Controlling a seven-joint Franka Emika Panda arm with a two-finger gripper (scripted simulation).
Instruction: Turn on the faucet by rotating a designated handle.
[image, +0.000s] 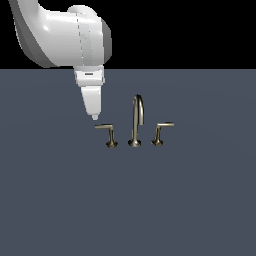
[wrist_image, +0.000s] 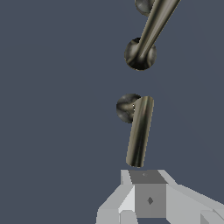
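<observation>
The faucet is a small brushed-metal set with a tall gooseneck spout (image: 137, 119) between two short lever handles. The designated handle (image: 107, 132) is the one on the exterior view's left, its thin lever arm pointing left from its post. The mirror-image handle (image: 161, 131) stands on the right. My gripper (image: 94, 117) hangs tip-down just above and slightly left of the lever's free end, apart from it, fingers together and holding nothing. In the wrist view the designated handle's lever (wrist_image: 140, 131) lies just beyond my gripper (wrist_image: 146, 177), with the spout (wrist_image: 151, 28) further off.
A flat dark blue-grey surface (image: 128, 200) carries the faucet set. The white arm (image: 65, 35) reaches in from the exterior view's upper left. Nothing else stands on the surface.
</observation>
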